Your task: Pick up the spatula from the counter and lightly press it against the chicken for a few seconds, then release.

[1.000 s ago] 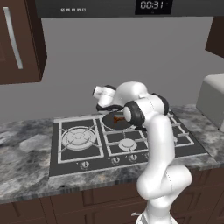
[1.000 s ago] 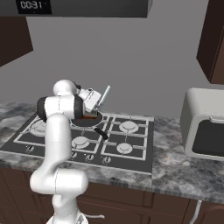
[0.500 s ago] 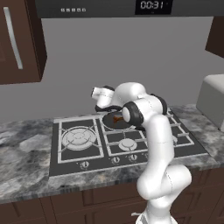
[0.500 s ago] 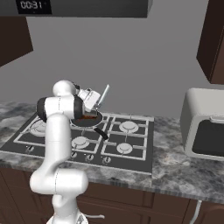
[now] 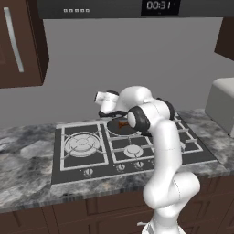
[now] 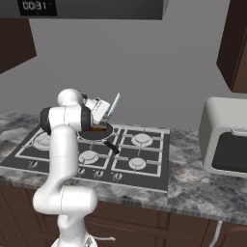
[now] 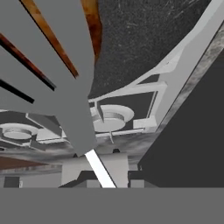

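I see the gripper (image 7: 106, 178) at the bottom centre of the hand view, its fingers pinching the spatula (image 7: 65, 87) by the handle. The slotted grey blade fans out to the upper left of the frame. Brown chicken (image 7: 92, 26) shows through the slots and past the blade's edge; whether they touch, I cannot tell. In the right base view, the chicken sits in a dark pan (image 6: 103, 134) left of centre, on the stove (image 6: 144, 159).

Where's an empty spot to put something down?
The granite counter left of the stove is bare, and so is the strip between stove and toaster oven. It is crowded at the pan: chicken, and the spatula in the gripper.
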